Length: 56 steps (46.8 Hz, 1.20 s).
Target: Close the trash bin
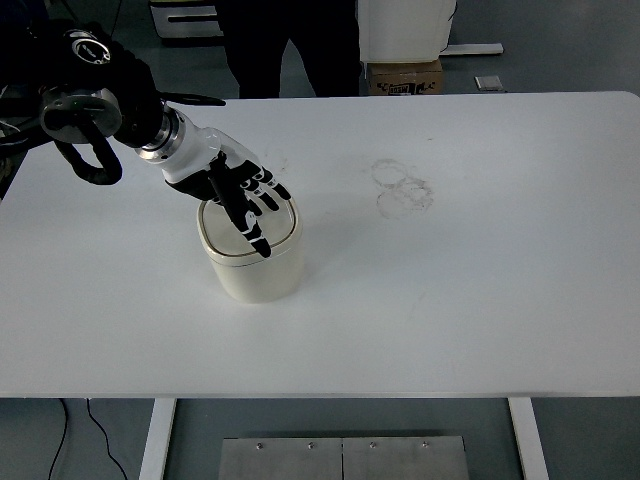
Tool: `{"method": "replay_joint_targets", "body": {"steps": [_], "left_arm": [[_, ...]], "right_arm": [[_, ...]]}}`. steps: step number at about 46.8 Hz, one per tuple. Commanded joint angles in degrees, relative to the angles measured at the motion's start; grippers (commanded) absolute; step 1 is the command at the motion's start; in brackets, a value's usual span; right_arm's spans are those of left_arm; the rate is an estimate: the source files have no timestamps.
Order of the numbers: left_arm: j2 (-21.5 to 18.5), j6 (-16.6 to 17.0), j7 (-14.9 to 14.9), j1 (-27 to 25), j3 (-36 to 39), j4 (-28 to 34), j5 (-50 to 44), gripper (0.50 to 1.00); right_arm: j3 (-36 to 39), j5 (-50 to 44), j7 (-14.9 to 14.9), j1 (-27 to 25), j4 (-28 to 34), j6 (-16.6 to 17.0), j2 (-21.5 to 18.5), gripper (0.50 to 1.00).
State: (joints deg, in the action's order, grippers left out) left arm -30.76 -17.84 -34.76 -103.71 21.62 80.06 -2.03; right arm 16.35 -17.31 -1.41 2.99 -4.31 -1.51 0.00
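White surface [450, 300] w/ a cream trash bin [256, 275] standing upright in its left half, roughly midway btw far and near edges, well clear of the left edge. Bin's flat lid [225, 235] sits level inside the rim, looks down in place.

Left hand [240, 195] comes in from the far-left corner area, black arm w/ white wrist shell, and reaches over the bin top. Fingers [254, 237] are spread apart and extended, holding nothing; the longest fingertip points down onto the lid near its near-right part. Can't tell if the tip actually touches or hovers just above.

Faint ring smudges [400, 188] mark the surface right of the bin, nearer the far edge, well apart from it.

A person [290, 45] in dark trousers stands past the far edge; a cardboard box [405, 75] sits on the floor beside them.
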Motion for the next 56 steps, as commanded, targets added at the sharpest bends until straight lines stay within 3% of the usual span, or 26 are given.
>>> {"method": "replay_joint_targets", "body": {"steps": [1, 29, 44, 56], "left_arm": [[0.0, 0.1, 0.0, 0.1, 0.0, 0.0, -0.1, 1.0], [-1.1, 0.1, 0.1, -0.6, -0.2, -1.0, 0.0, 1.0], [-4.0, 0.2, 1.4, 0.5, -2.8, -10.6, -0.2, 1.0], [-7.3, 0.3, 6.0, 9.7, -11.0, -21.3, -0.3, 1.0]], "right_arm": [[0.0, 0.0, 0.0, 0.0, 0.0, 0.0, 0.0, 0.989], [0.0, 0.0, 0.0, 0.0, 0.0, 0.0, 0.0, 0.991], [0.0, 0.0, 0.0, 0.0, 0.0, -0.1, 0.0, 0.989], [0.0, 0.0, 0.0, 0.0, 0.0, 0.0, 0.0, 0.991]]}}
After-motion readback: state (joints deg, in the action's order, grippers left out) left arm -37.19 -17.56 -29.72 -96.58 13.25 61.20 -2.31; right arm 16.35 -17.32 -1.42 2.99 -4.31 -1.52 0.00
